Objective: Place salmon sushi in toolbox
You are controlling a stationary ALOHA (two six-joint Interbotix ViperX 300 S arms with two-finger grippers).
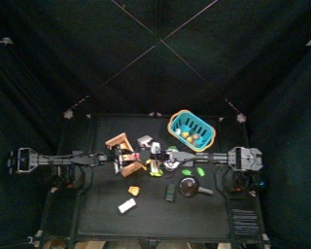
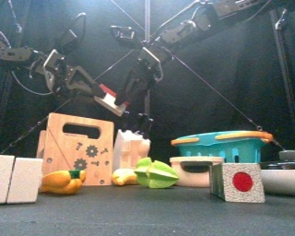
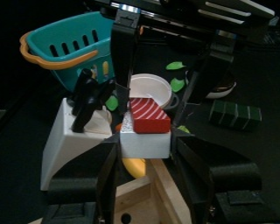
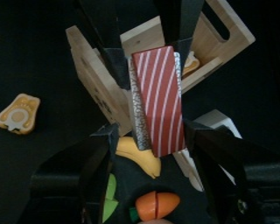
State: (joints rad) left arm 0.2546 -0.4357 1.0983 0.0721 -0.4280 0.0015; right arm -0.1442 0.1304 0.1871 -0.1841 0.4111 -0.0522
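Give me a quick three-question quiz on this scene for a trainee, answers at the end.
1. Multiple choice: what does the right gripper hold? A, the turquoise basket. B, the salmon sushi. C, nothing.
2. True or false: the salmon sushi already lies inside the toolbox.
3. Fill in the blank: the left gripper has its jaws ____.

Key: 1 C. 2 False; it hangs in the air above the toolbox. 3 Around the salmon sushi.
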